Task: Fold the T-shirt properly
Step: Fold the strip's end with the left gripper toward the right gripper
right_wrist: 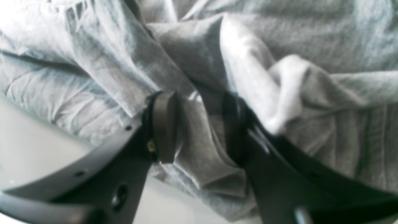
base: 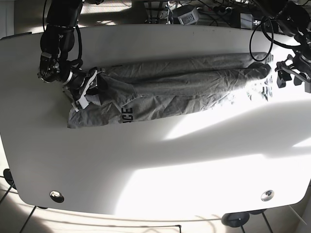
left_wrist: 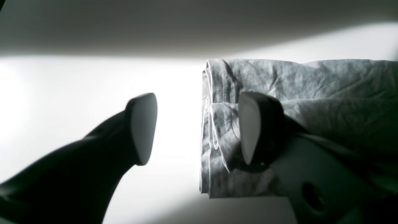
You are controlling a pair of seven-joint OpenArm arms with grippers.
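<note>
A grey T-shirt (base: 184,82) lies folded lengthwise in a long band across the white table (base: 155,160), with dark lettering near its left end. My right gripper (base: 92,86) is at the shirt's left end. In the right wrist view, the right gripper (right_wrist: 199,127) is closed around a bunched fold of the shirt (right_wrist: 93,77). My left gripper (base: 282,74) is at the shirt's right end. In the left wrist view, the left gripper (left_wrist: 196,130) is open and empty. One finger (left_wrist: 248,130) is over the shirt's hemmed edge (left_wrist: 311,87); the other (left_wrist: 143,127) is over bare table.
Cables and equipment (base: 194,14) crowd the table's far edge. Two round grommets (base: 57,196) (base: 267,195) sit near the front corners. Bright sunlight falls across the table's right and front parts. The table's right edge runs close behind the left arm.
</note>
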